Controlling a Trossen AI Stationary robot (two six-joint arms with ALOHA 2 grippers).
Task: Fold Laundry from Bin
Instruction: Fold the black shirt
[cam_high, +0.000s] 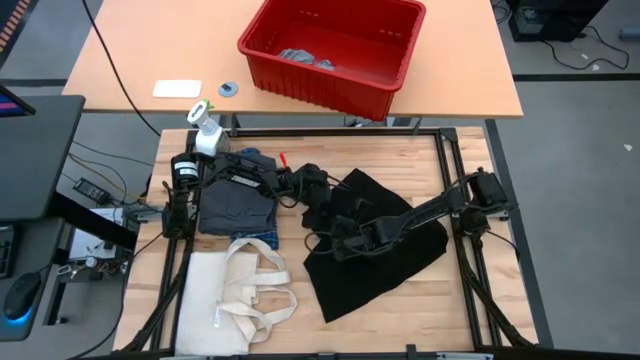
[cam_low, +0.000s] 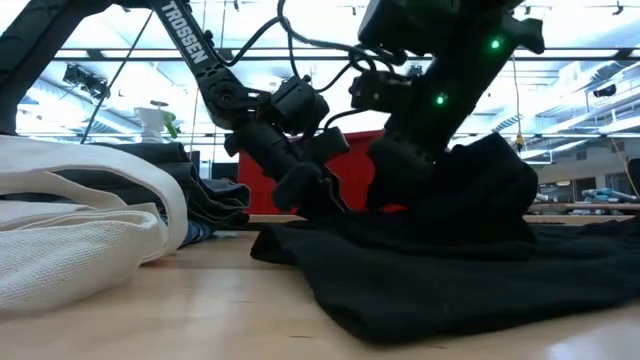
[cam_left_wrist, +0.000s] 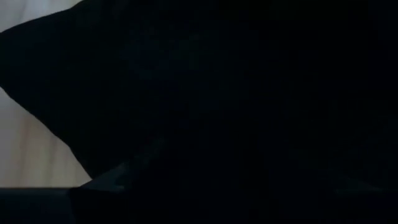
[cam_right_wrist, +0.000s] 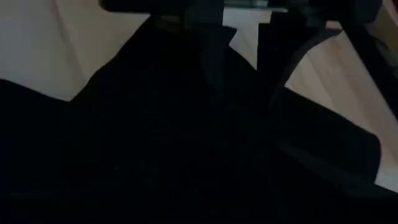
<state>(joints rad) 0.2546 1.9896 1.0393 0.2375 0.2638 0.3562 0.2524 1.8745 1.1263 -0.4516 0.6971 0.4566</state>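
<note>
The large black piece (cam_high: 395, 250) lies spread on the wooden table, bunched up in a hump (cam_low: 480, 190) near its middle. My left gripper (cam_high: 318, 200) reaches in from the left, low over its left part, and reads as open. My right gripper (cam_high: 342, 240) comes in from the right over the same cloth. A folded dark grey piece (cam_high: 235, 203) rests on the blue plaid shirt (cam_high: 262, 238) at the left. The red bin (cam_high: 330, 50) stands on the far table with light grey pieces (cam_high: 305, 57) in it. My left gripper hangs slanting down at the black piece's left part (cam_low: 320, 215). Dark cloth fills its wrist view, so I cannot tell whether its fingers touch the cloth.
A cream tote bag (cam_high: 235, 290) lies at the near left, beside the black piece. A white spray bottle (cam_high: 205, 128) stands at the far left corner. Bare wood shows along the near edge and at the far right. The frame's dark rails border the table.
</note>
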